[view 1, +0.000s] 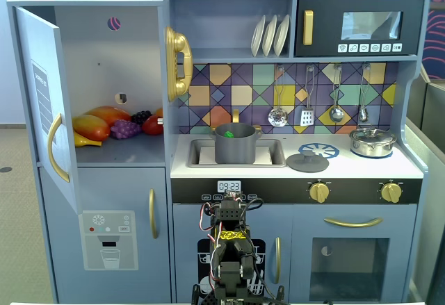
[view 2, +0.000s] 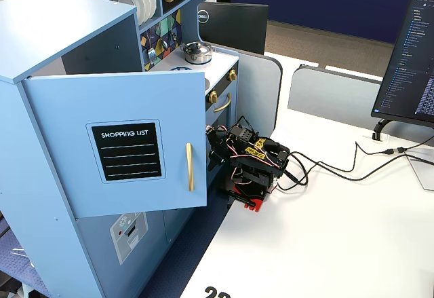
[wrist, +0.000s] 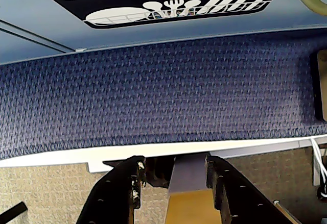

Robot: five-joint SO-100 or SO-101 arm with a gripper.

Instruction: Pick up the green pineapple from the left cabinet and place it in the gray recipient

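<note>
In a fixed view the green pineapple (view 1: 228,135) shows as a small bright green spot inside the gray recipient (view 1: 235,149), which stands in the sink (view 1: 274,153). The left cabinet (view 1: 111,76) has its door (view 1: 42,103) swung open, and other toy fruit lies on its shelf. The arm (view 1: 233,249) is folded low in front of the kitchen, far below the pot. In the wrist view my gripper (wrist: 173,160) points down at the blue carpet and the white table edge. Its black fingers (wrist: 127,183) stand apart with nothing between them.
Orange fruit (view 1: 97,124), purple grapes (view 1: 125,129) and a red fruit (view 1: 154,124) lie in the cabinet. A flat gray lid (view 1: 306,161) and a silver lidded pot (view 1: 373,142) sit on the counter. The open door (view 2: 122,142) juts beside the arm (view 2: 254,159); cables and a monitor (view 2: 413,60) stand on the table.
</note>
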